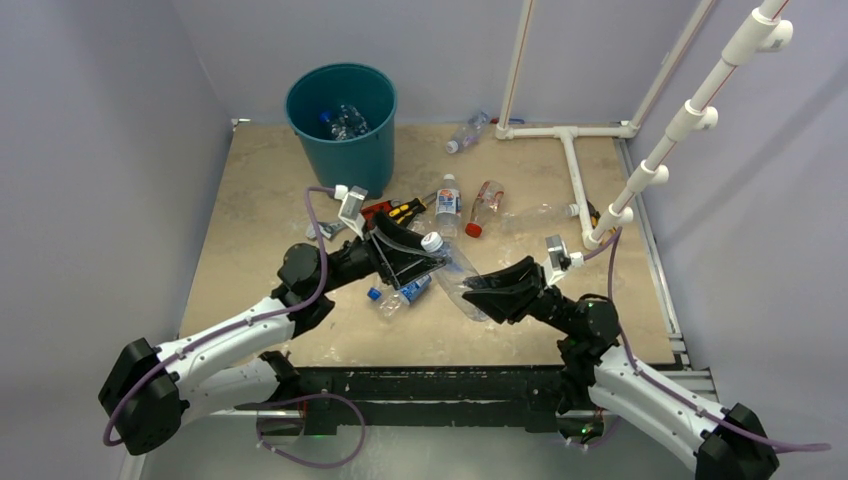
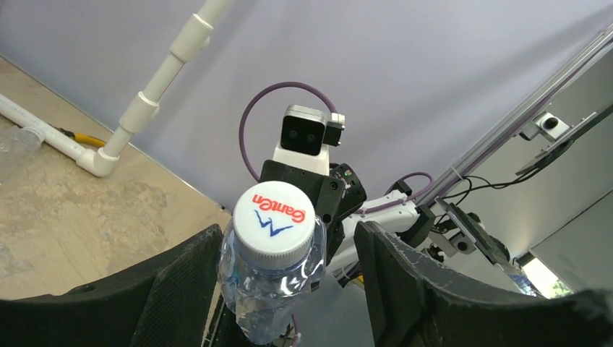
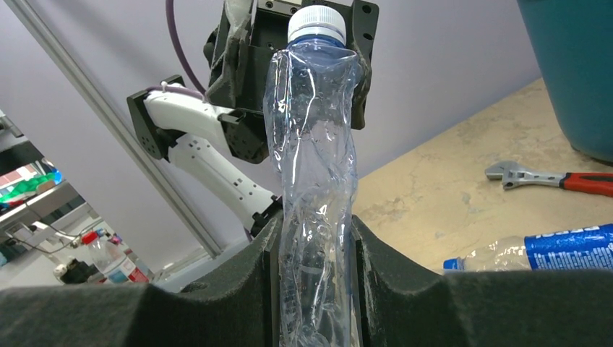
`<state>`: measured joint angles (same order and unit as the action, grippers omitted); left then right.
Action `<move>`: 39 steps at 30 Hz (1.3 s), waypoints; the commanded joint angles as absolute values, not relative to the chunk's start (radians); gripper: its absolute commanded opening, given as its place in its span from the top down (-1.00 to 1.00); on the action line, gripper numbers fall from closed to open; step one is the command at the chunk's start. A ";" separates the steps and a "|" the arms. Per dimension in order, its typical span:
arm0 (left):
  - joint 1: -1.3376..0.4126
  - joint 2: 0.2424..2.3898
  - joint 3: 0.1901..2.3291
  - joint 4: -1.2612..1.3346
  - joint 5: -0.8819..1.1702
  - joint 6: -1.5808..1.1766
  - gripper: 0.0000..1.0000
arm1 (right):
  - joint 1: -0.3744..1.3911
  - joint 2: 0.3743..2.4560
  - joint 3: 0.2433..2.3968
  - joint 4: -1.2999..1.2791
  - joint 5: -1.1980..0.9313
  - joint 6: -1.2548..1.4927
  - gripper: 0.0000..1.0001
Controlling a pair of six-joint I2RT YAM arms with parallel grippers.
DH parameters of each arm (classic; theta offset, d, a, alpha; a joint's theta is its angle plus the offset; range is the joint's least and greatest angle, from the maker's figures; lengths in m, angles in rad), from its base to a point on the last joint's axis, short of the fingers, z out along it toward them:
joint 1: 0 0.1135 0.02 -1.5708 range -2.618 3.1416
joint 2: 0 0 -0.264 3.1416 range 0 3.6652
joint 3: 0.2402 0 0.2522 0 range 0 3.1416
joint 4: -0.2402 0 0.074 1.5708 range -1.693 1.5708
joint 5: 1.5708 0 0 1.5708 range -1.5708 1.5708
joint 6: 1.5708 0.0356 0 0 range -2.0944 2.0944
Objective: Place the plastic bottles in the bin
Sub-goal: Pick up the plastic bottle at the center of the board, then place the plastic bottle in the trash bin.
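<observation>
The crumpled bottle (image 1: pixel 457 274) points cap-first at the left gripper (image 1: pixel 430 254) (jaws spread either side). The right gripper (image 1: pixel 479 292) pinches it; base hidden.

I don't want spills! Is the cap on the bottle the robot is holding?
On. A white cap tops the crumpled bottle in both wrist views.
</observation>
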<state>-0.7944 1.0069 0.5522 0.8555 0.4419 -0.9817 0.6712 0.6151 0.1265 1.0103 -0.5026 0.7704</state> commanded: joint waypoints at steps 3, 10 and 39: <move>-0.801 1.005 0.634 0.889 0.434 -0.942 -0.37 | 0.680 0.616 0.120 1.039 -0.469 0.766 1.00; -0.811 1.018 0.628 0.909 0.443 -0.943 -0.09 | 0.688 0.633 0.119 1.045 -0.460 0.767 1.00; -0.815 0.891 1.033 -0.012 -0.026 -0.341 1.00 | 0.741 0.399 0.355 0.359 -0.238 0.584 -0.98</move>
